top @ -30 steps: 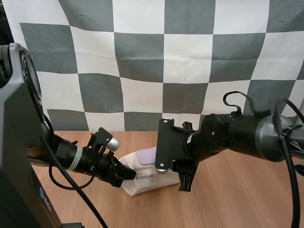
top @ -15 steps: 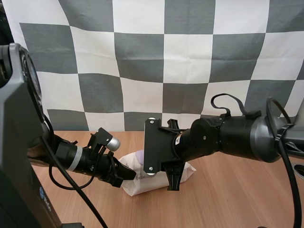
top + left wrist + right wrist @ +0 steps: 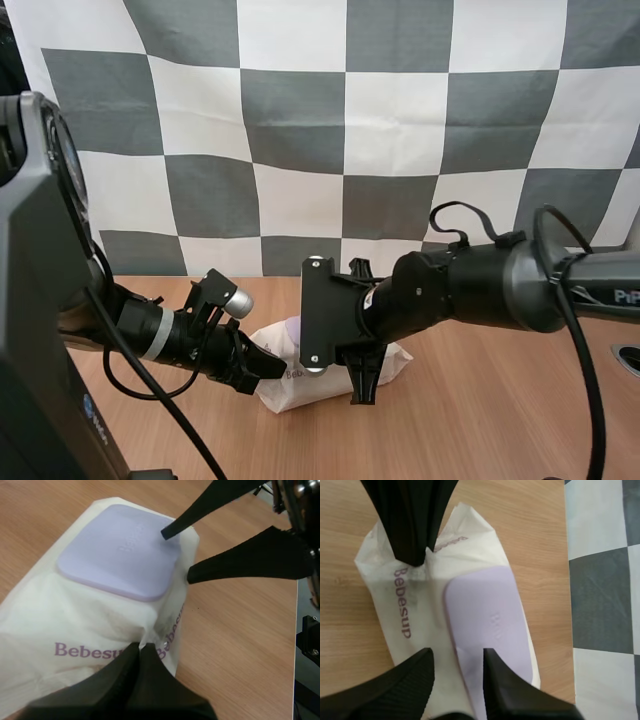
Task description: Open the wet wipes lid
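The wet wipes pack point(image 3: 295, 392) lies on the table point(image 3: 480, 420) with its lilac lid point(image 3: 120, 550) shut flat. My left hand point(image 3: 140, 650) pinches the wrapper's end by the printed name, which anchors it. My right hand point(image 3: 457, 655) is spread, one finger over the lid and the other over the white wrapper beside it. The best approach is a firm left pinch, a right fingertip hooked under the lid's rim, and a gentle lift so the pack doesn't rise too.

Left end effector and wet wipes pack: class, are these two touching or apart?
Touching. In the left wrist view, the left end effector is shut, and its tips pinch a raised fold of the wet wipes pack at the wrapper's near edge.
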